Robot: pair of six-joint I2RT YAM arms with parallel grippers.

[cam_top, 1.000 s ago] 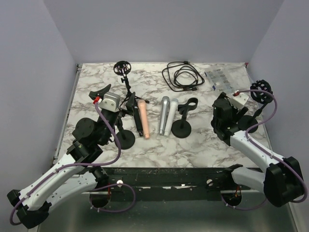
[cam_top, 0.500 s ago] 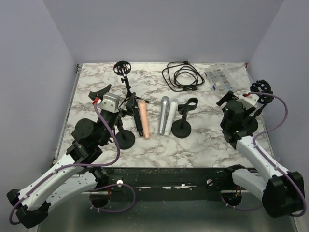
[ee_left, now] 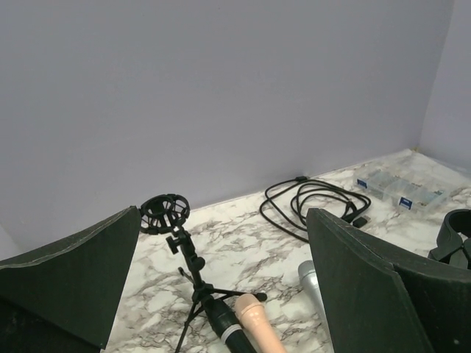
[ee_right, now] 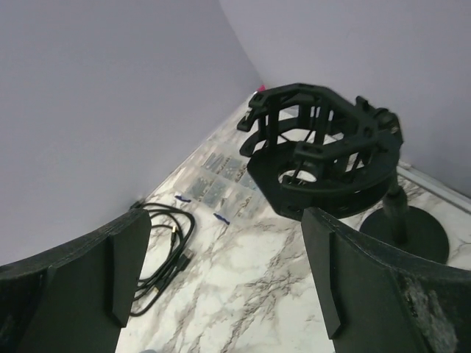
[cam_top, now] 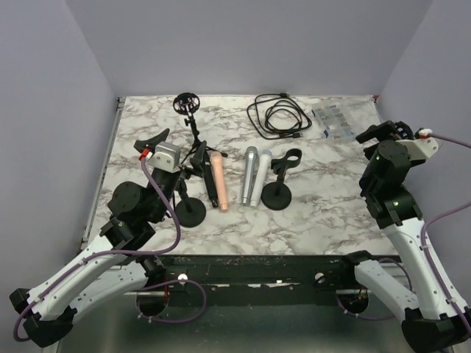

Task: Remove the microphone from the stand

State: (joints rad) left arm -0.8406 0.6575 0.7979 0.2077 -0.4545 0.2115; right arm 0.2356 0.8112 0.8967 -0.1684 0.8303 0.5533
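Note:
Several microphones lie side by side mid-table: a black one, a peach one, a silver one and a white one. A tripod stand carries an empty shock mount. Right of the microphones, a clip stand holds nothing. My left gripper hovers open above the table's left side, facing the tripod stand. My right gripper is open at the right edge, just in front of another empty shock mount on a round-based stand.
A coiled black cable lies at the back. A clear plastic box sits at the back right. Another round-based stand is by my left arm. Grey walls close in the table on three sides.
My right arm has swung right and risen, its wrist turning toward the back right corner. The left arm and the microphones have not moved.

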